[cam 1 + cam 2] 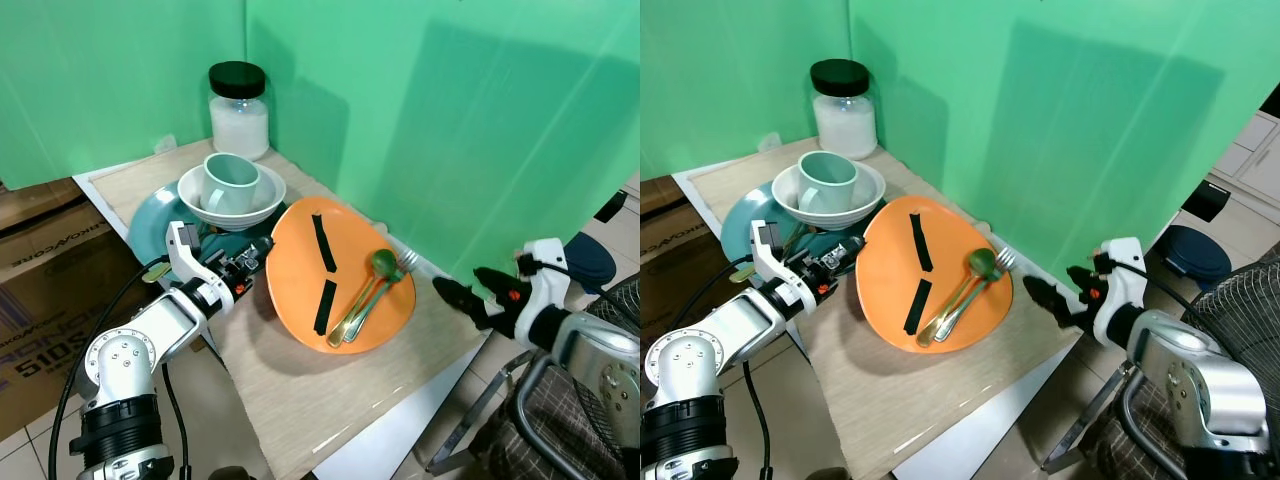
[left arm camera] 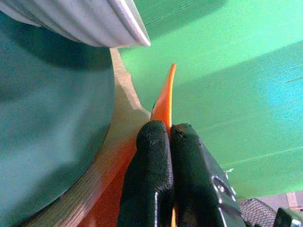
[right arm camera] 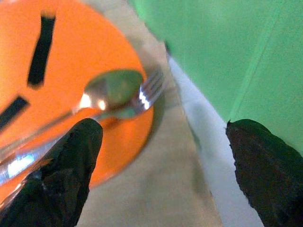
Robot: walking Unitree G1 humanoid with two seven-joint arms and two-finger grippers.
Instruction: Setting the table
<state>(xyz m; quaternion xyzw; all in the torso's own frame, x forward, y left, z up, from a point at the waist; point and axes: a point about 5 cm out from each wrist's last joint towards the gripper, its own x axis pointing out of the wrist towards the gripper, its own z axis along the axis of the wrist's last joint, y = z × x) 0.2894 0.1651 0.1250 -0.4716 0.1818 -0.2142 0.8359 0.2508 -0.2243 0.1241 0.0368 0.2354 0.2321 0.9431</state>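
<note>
The left end effector clamps the orange plate rim; spoon and fork (handles toward the robot) lie nearer the open right end effector.

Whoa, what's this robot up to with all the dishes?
It is setting a table. Its left gripper is pinched on the rim of an orange plate, tipping that side up off the table. A spoon and fork lie on the plate. The right gripper hovers open just beyond the plate's right edge. Behind sit a cup in a white bowl on a teal plate, and a jar.
</note>
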